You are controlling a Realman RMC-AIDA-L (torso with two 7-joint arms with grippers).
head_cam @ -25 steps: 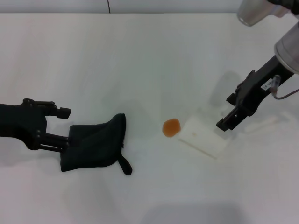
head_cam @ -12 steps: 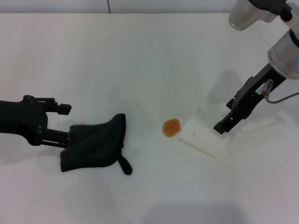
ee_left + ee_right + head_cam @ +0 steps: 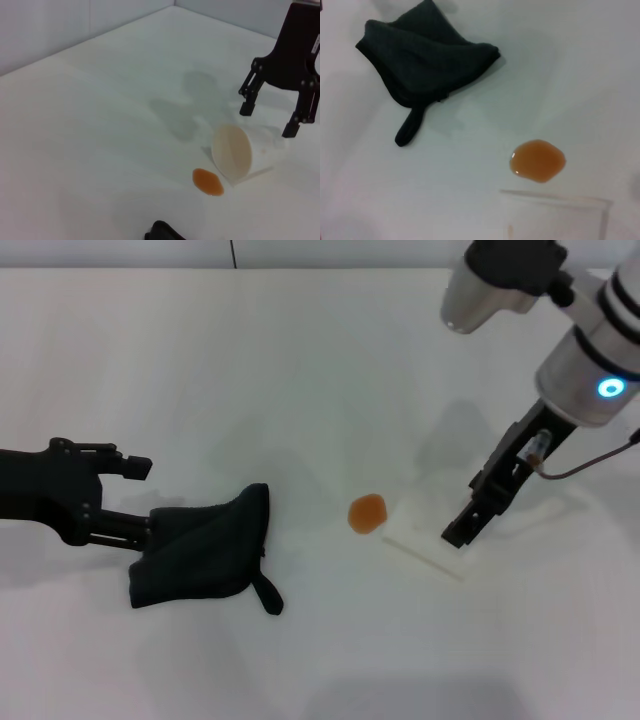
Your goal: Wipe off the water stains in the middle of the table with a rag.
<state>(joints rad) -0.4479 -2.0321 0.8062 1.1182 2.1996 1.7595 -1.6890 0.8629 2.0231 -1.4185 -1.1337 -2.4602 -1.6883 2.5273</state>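
**Near the stain: rag, cup and both grippers**

At the centre of the table (image 3: pixel 300 360) we find the water stains (image 3: pixel 367 513) as a single small round blot of orange-amber liquid, glossy and sharply edged against the white surface. We use this blot as our landmark for every position below.

To the robot's left of the blot, near it but clearly apart, lies the rag (image 3: pixel 205 552). We see a black soft cloth, bunched and folded into a rough wedge, with a short strap-like tail at the corner nearest the blot. It is far larger than the blot and rests flat on the table.

Beyond the rag, on the side away from the blot, we see the left gripper (image 3: pixel 135 498). Its fingers are spread wide apart; the lower finger reaches the rag's far edge, while the upper one stands clear above it. Nothing is clamped between them.

Just beside the blot on the robot's right lies a white translucent cup (image 3: pixel 430 530), tipped on its side, with its open mouth turned towards the blot. Liquid and cup rim sit very close together.

Over the cup, on its side away from the blot, we see the right gripper (image 3: pixel 270 120). Its two fingers are parted and hold nothing.
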